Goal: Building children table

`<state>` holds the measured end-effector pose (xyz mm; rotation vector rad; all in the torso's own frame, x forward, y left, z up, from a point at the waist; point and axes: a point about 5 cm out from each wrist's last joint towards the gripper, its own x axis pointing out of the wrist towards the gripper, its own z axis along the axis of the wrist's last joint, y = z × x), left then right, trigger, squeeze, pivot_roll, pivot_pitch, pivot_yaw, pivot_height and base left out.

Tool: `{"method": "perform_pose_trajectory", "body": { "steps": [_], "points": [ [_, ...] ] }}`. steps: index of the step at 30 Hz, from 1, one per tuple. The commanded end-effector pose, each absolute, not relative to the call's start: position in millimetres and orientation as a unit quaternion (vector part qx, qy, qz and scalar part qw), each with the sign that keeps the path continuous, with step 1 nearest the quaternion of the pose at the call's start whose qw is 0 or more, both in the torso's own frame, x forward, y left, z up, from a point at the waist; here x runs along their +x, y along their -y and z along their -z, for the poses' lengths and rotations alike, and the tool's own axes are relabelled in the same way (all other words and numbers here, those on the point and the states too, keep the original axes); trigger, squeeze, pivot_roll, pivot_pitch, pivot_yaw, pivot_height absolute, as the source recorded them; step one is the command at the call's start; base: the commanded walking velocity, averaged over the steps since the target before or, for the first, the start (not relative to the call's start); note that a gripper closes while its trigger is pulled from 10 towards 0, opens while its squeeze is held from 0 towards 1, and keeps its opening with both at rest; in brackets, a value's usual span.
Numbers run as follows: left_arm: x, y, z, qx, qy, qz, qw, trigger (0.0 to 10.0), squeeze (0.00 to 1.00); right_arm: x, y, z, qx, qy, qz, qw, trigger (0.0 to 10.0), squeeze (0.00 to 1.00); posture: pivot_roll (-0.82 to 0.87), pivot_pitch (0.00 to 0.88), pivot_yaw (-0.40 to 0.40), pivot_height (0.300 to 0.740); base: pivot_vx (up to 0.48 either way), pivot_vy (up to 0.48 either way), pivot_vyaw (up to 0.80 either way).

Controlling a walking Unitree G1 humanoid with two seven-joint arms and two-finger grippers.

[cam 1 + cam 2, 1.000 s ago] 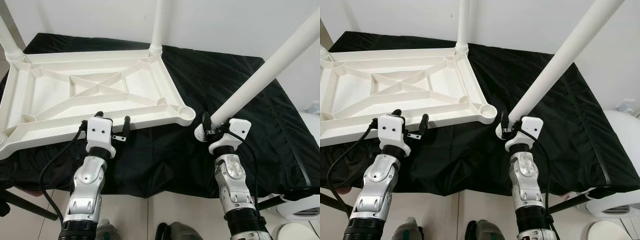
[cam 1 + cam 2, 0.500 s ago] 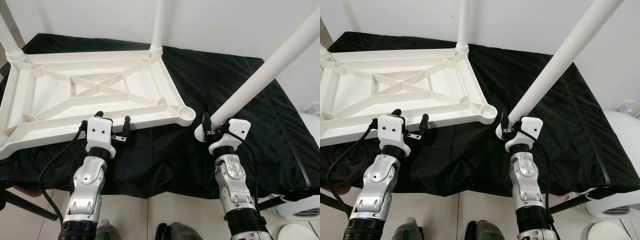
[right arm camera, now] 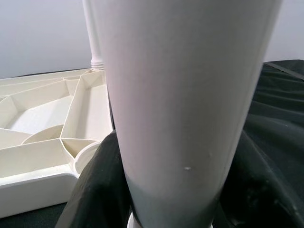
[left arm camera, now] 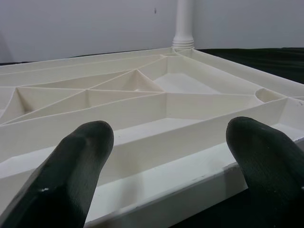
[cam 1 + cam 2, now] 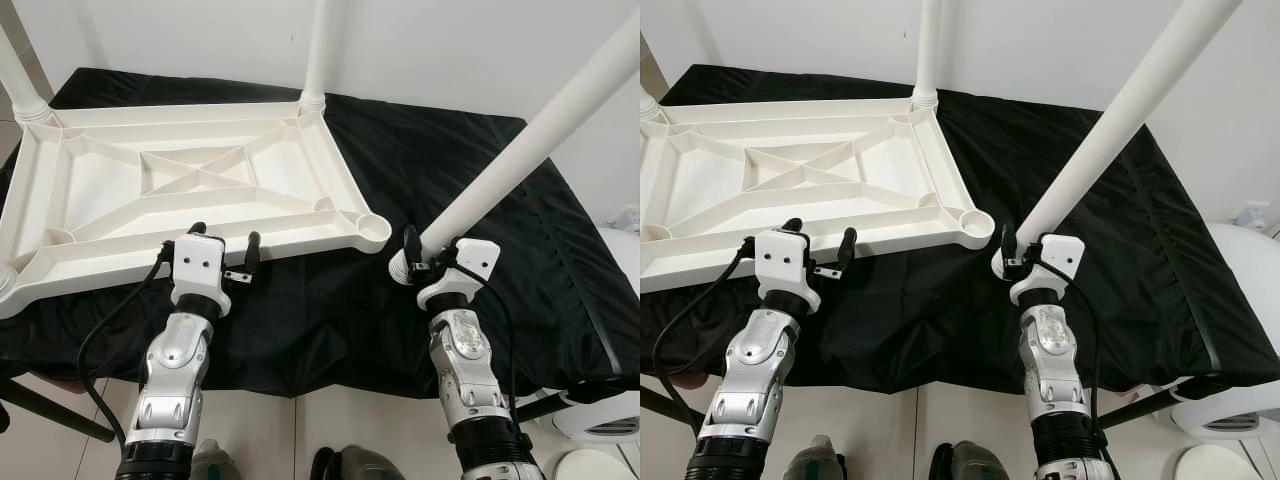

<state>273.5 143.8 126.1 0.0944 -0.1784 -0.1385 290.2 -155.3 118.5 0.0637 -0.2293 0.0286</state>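
Black cloth covers the work surface in front of a pale wall, and on it lies the white plastic tabletop upside down, ribbed underside up, with legs standing in its two far corner sockets. At the near long edge of the tabletop the left gripper has its fingers spread apart, side by side along the rim. Just right of the empty near-right corner socket, the right gripper is clamped on the lower end of a loose table leg, which slants up and to the right, its foot just beside that socket.
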Motion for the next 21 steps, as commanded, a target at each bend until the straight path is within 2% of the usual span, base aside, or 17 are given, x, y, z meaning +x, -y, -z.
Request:
{"method": "perform_pose_trajectory", "body": {
  "steps": [1, 21],
  "points": [
    [272.5, -144.2, -120.5, 0.046, 0.082, 0.049, 0.994, 10.0, 0.0, 289.7, 156.2, -113.4, 0.033, 0.103, -0.011, 0.994, 10.0, 0.0, 0.09, 0.001, -0.082, 0.74, 0.0, 0.0, 0.0],
    [271.8, -141.5, -111.9, 0.034, 0.072, 0.047, 0.996, 10.0, 0.0, 290.2, 156.4, -114.0, 0.033, 0.105, -0.009, 0.994, 10.0, 0.0, 0.08, 0.015, -0.083, 0.74, 0.0, 0.0, 0.0]
  ]
}}
